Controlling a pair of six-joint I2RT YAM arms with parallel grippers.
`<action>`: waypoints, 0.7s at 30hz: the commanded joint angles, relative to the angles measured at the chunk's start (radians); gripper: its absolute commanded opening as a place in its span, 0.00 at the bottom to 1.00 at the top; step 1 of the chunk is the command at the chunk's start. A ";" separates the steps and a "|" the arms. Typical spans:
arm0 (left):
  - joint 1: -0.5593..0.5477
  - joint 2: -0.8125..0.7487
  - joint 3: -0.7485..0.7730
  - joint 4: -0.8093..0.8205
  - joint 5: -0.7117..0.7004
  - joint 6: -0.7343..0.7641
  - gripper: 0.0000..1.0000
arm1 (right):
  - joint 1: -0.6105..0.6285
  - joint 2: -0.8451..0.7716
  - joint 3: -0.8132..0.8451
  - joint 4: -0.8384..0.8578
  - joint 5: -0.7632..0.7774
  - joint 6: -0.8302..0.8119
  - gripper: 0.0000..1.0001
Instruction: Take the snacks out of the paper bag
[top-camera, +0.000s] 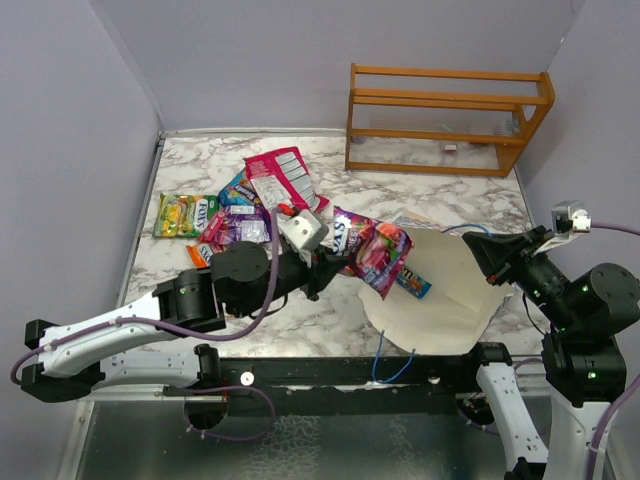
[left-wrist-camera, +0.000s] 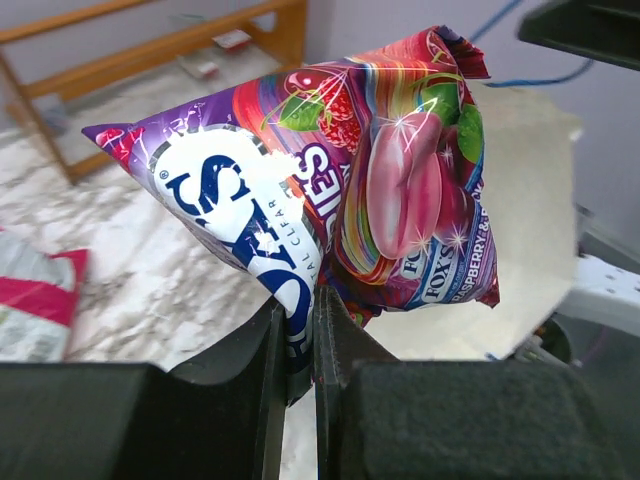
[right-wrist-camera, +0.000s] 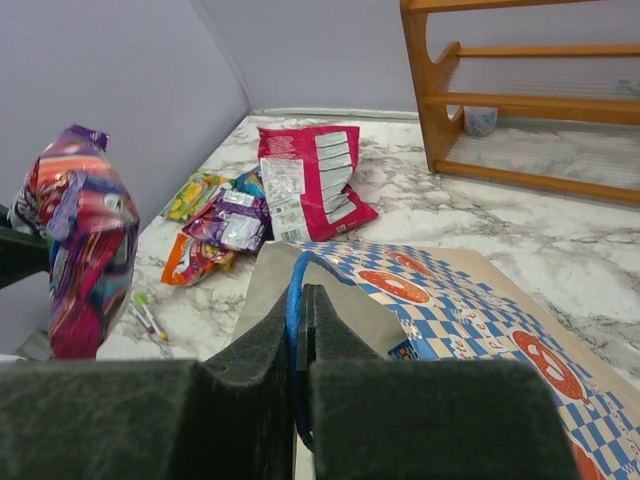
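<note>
My left gripper (top-camera: 328, 264) (left-wrist-camera: 300, 305) is shut on the lower edge of a glossy purple Fox's packet (left-wrist-camera: 250, 215) (top-camera: 352, 235). It hangs over the table, beside the mouth of the paper bag (top-camera: 440, 295). My right gripper (top-camera: 480, 245) (right-wrist-camera: 303, 300) is shut on the bag's blue cord handle (right-wrist-camera: 293, 300), holding up the chequered side (right-wrist-camera: 470, 320). A small blue packet (top-camera: 412, 281) lies on the bag's cream inside. Other snacks lie in a pile at the back left, among them a red-pink packet (top-camera: 283, 180) (right-wrist-camera: 310, 180).
An orange wooden rack (top-camera: 445, 120) stands at the back right. A green-yellow packet (top-camera: 185, 213), purple wrappers (top-camera: 240, 225) and an orange one (right-wrist-camera: 190, 262) lie left of centre. Thin pens (right-wrist-camera: 148, 315) rest on the marble near the pile. A second blue handle (top-camera: 392, 368) hangs over the front edge.
</note>
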 joint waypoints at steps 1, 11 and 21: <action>-0.004 -0.047 -0.038 0.037 -0.330 0.103 0.00 | 0.003 -0.009 0.002 0.019 0.022 -0.007 0.02; 0.047 -0.115 -0.328 0.265 -0.799 0.341 0.00 | 0.003 -0.009 0.021 -0.004 0.029 -0.016 0.02; 0.301 -0.192 -0.496 0.167 -0.685 0.073 0.00 | 0.003 -0.007 0.033 -0.013 0.020 -0.017 0.02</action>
